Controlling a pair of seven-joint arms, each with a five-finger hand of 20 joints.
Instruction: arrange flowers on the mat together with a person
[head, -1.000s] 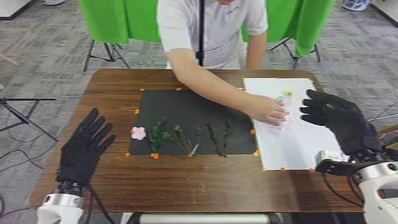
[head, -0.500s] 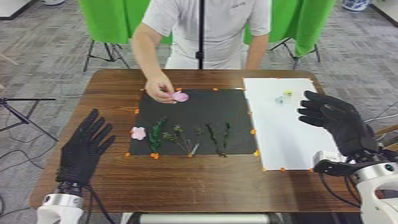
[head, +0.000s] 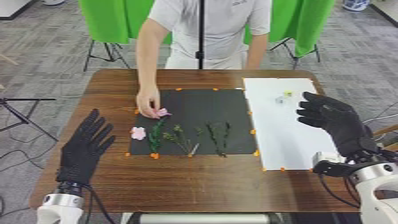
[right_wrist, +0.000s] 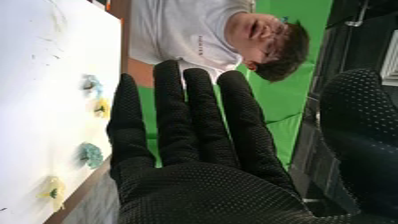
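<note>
Black-gloved left hand (head: 80, 150): at the left of the wooden table (head: 178, 185), fingers straight, slightly spread.
Pale flower (head: 138, 133): at the black mat's (head: 204, 107) left edge.
Person's hand (head: 148, 102): fingertips pinching a pink flower (head: 163, 113) at the mat's left side.
Green stems (head: 226, 134): across the mat's near half.
White sheet (head: 289, 137): bears blue (head: 280, 100) and yellow flowers (head: 289, 93).
Right hand (head: 333, 115): beside the sheet's right edge, fingers straight, thumb well apart.
</note>
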